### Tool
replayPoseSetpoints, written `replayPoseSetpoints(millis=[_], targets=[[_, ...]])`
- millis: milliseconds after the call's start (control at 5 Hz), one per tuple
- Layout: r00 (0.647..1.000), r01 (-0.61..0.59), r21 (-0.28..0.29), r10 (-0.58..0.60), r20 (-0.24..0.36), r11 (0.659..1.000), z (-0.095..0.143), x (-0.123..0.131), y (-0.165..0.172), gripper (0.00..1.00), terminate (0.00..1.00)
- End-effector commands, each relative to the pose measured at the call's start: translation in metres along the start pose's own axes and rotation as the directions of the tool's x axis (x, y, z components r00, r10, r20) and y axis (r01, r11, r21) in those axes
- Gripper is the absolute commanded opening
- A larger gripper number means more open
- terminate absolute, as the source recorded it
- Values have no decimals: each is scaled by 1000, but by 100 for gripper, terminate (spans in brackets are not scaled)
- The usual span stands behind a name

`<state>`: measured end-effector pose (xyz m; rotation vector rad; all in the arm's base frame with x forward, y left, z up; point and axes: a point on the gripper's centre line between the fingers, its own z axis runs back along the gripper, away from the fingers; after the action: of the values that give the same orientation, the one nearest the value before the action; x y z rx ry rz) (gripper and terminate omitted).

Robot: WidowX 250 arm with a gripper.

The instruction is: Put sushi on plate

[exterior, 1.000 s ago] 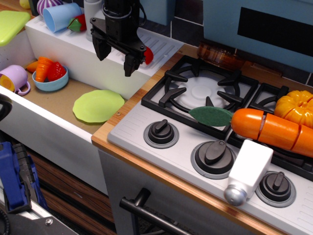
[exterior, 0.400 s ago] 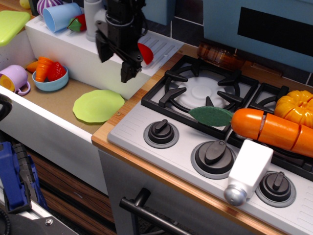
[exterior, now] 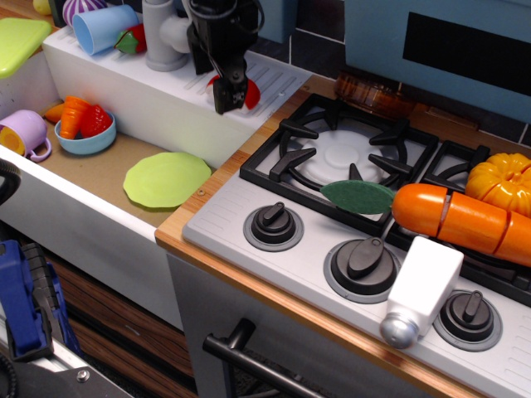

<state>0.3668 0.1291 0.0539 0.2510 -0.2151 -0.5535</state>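
The sushi [exterior: 250, 94] is a small red-topped piece on the white ribbed drainboard [exterior: 278, 76] behind the sink. My black gripper [exterior: 229, 98] has come right up to it. One finger [exterior: 222, 93] stands in front of the sushi, with red showing on both sides of it; the other finger shows to the left, behind it. The jaws look spread, not closed on the piece. The light-green round plate [exterior: 166, 179] lies flat on the sink floor, below and to the left of the gripper, with nothing on it.
A blue bowl [exterior: 85, 138] with orange and red toys and a purple mug [exterior: 25, 133] sit left in the sink. A grey faucet [exterior: 162, 35] and a blue cup [exterior: 104, 28] stand on the back ledge. The stove [exterior: 340, 157] is to the right, with a carrot toy [exterior: 460, 220] and a white shaker [exterior: 420, 290].
The gripper has moved back and to the right over the drainboard and turned about its axis, so that a finger now stands against the sushi.
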Motion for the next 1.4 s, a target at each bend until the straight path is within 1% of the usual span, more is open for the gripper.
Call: replayPoseSetpoints(millis=[0, 400, 800, 1000, 1200], targets=[[993, 95, 16, -96, 72, 995, 15, 19, 22, 100, 0], [980, 119, -35, -112, 162, 992, -4, 17, 18, 100, 0], [975, 118, -76, -101, 198, 990, -22, 12, 17, 100, 0], [972, 123, -97, -100, 213, 988, -32, 12, 21, 100, 0], [973, 97, -125, -68, 219, 987, -39, 10, 18, 100, 0]])
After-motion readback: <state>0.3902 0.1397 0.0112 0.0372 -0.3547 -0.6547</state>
